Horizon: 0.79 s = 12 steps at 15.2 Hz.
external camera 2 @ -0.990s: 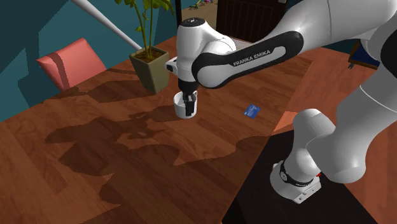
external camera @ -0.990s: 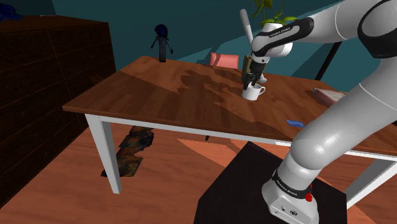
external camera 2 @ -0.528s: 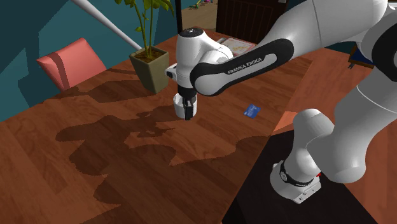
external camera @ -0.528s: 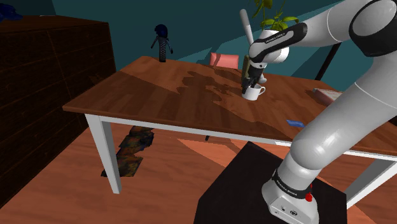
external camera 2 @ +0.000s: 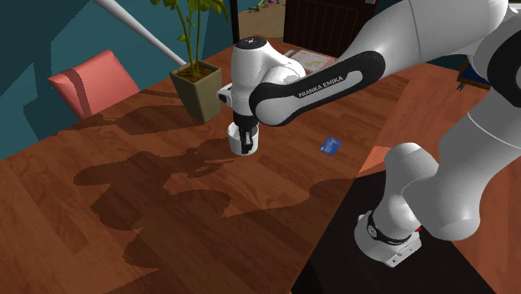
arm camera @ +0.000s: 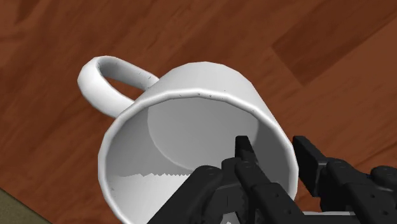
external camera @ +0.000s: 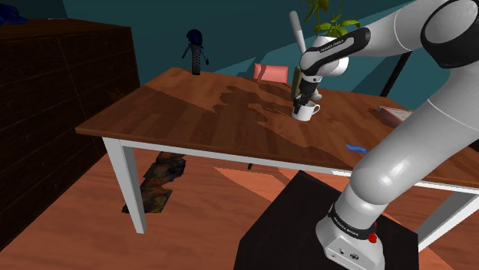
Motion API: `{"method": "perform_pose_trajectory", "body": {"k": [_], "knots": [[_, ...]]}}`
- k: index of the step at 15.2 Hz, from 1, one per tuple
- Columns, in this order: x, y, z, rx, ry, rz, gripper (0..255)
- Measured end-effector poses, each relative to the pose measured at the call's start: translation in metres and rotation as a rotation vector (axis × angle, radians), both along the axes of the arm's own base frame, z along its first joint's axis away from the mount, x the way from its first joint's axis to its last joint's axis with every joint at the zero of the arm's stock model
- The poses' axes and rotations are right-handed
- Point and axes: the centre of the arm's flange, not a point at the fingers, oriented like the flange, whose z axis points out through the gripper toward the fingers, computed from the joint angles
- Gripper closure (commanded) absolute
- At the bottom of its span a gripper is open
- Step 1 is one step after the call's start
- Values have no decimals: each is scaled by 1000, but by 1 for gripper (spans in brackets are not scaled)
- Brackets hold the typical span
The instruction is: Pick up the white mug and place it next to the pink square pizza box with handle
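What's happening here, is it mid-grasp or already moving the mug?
The white Franka arm has its fingers clamped on the wall of the white mug, one inside the rim and one outside. The mug is over the far part of the table, close to a potted plant. I can't tell whether it has left the wood. The pink box lies further along the table, well apart from the mug, so the placing is not yet done.

Teal wall [external camera: 230, 34] stood behind, dark wooden dresser [external camera: 46, 115] at the shoulder view's left, brown wooden tabletop [external camera: 192, 115] rested on white legs [external camera: 127, 184], reddish wood floor [external camera: 77, 238] lay beneath.
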Motion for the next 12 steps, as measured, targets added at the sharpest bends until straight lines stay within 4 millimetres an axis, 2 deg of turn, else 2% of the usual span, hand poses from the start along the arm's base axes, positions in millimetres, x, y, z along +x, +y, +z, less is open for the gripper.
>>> {"method": "perform_pose_trajectory", "body": {"k": [8, 12], "knots": [[0, 0, 0, 0, 0, 0, 255], [1, 0, 16, 0, 0, 0, 255]]}}
